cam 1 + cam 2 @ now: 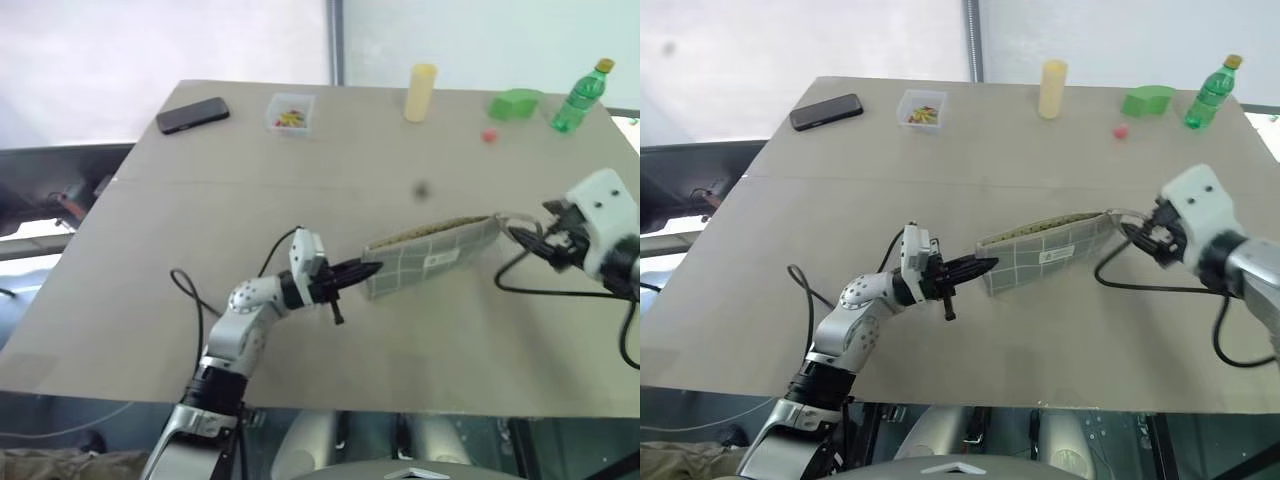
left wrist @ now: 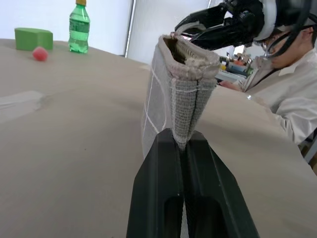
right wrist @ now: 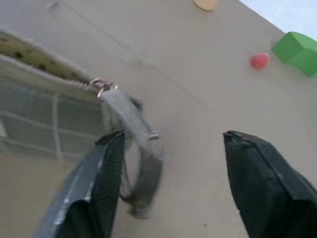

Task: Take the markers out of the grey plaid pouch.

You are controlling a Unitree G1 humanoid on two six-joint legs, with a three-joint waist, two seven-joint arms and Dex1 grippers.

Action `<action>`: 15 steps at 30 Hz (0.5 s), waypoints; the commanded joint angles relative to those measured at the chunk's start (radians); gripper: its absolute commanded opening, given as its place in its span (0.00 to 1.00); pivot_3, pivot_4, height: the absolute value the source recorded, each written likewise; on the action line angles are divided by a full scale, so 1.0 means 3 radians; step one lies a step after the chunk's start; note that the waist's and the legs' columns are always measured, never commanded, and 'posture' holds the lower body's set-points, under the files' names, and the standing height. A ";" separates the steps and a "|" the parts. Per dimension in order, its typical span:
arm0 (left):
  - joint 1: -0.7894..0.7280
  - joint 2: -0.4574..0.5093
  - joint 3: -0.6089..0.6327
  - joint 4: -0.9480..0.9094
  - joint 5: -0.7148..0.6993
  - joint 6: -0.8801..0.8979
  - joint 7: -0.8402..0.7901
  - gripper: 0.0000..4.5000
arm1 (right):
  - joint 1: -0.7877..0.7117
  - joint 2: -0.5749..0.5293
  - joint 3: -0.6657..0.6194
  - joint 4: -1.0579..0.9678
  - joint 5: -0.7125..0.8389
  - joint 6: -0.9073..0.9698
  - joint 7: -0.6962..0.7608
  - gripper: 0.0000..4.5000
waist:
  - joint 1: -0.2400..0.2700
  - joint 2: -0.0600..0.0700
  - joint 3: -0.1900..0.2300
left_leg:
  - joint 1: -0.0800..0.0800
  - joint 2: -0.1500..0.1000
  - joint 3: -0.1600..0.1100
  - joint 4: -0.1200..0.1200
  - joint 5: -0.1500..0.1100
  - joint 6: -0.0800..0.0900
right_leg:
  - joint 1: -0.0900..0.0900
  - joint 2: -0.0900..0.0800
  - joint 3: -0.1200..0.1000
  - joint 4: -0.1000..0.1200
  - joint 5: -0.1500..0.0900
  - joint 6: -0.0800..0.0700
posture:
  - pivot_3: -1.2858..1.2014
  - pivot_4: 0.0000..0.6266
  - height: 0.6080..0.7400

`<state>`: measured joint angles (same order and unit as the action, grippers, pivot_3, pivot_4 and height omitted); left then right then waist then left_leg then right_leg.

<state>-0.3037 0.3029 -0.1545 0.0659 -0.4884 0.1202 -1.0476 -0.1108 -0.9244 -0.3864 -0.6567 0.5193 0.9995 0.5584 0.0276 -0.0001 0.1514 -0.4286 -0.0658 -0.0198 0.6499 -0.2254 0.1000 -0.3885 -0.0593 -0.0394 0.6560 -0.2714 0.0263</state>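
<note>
Left gripper (image 1: pixel 368 268) clamped tight on the near end of the grey plaid pouch (image 1: pixel 435 255), holding it up off the table (image 1: pixel 200 210), zipper edge on top and unzipped. Right gripper (image 3: pixel 171 153) at 3 o'clock off the pouch's far end, fingers spread apart, zipper pull strap (image 3: pixel 131 124) dangling just beside one finger (image 3: pixel 94 188); contact unclear. Markers not visible. Farther back: black phone (image 1: pixel 192 114) at 11 o'clock, small clear box (image 1: pixel 291 112), yellow cylinder (image 1: pixel 420 92) at 12, red ball (image 1: pixel 489 135), green block (image 1: pixel 515 103), green bottle (image 1: pixel 583 96) at 1.
</note>
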 commanded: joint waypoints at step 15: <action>-0.0081 -0.0093 -0.0052 0.0108 0.0236 -0.0303 -0.0158 0.00 | -0.0992 0.0540 0.0705 -0.0193 0.1238 0.0699 -0.0787 0.02 | -0.0026 -0.0001 0.0000 | -0.0006 -0.0001 0.0006 0.0010 0.0001 0.0002 | -0.0006 -0.0010 -0.0004 -0.0001 0.0004 0.0001 | 0.52 0.24 1.00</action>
<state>-0.3215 0.2788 -0.1669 0.1093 -0.4229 0.0373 -1.0904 -0.3941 -0.7527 -0.1957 -0.7200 0.9238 1.2196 0.3374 0.0197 -0.0003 0.1513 -0.4312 -0.0664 -0.0180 0.6530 -0.2252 0.1006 -0.3911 -0.0624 -0.0406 0.6558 -0.2703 0.0267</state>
